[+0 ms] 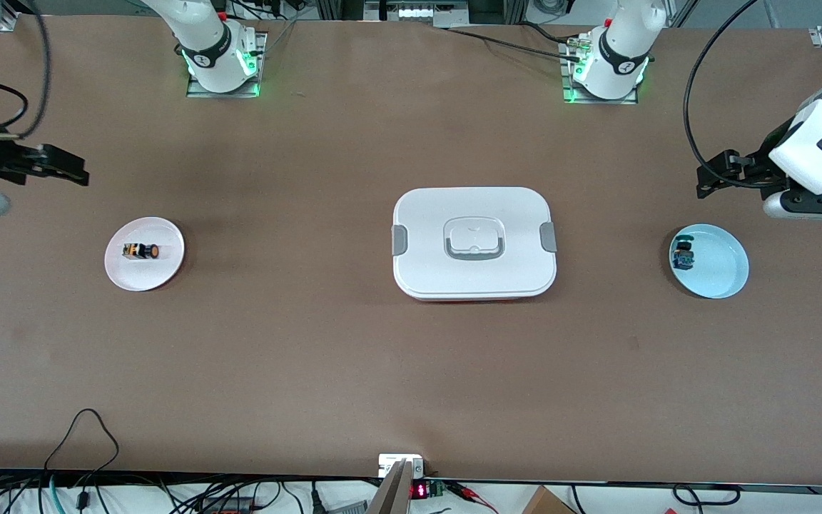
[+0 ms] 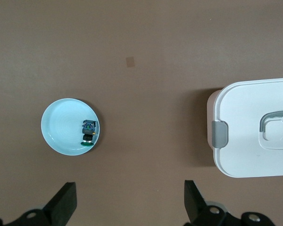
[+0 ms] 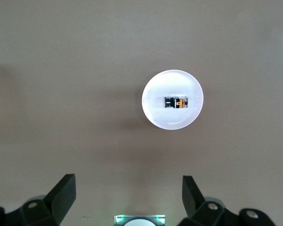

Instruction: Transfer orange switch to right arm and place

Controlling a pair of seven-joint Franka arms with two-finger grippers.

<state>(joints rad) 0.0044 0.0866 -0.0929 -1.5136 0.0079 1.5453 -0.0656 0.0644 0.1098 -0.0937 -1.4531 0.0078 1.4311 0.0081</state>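
The orange switch (image 1: 143,251) (image 3: 177,102) lies on its side on a small white plate (image 1: 163,271) (image 3: 172,84) at the right arm's end of the table. My right gripper (image 1: 75,170) (image 3: 129,197) hangs open and empty over bare table beside that plate, well above it. At the left arm's end, my left gripper (image 1: 712,177) (image 2: 130,202) also hangs open and empty, over bare table beside the light blue plate. Neither gripper touches anything.
A white lidded box (image 1: 474,243) (image 2: 254,127) with grey clips sits mid-table. The light blue plate (image 1: 721,268) (image 2: 61,127) holds a dark switch with blue-green parts (image 1: 683,255) (image 2: 88,132). A black cable (image 1: 86,428) loops onto the table's front edge.
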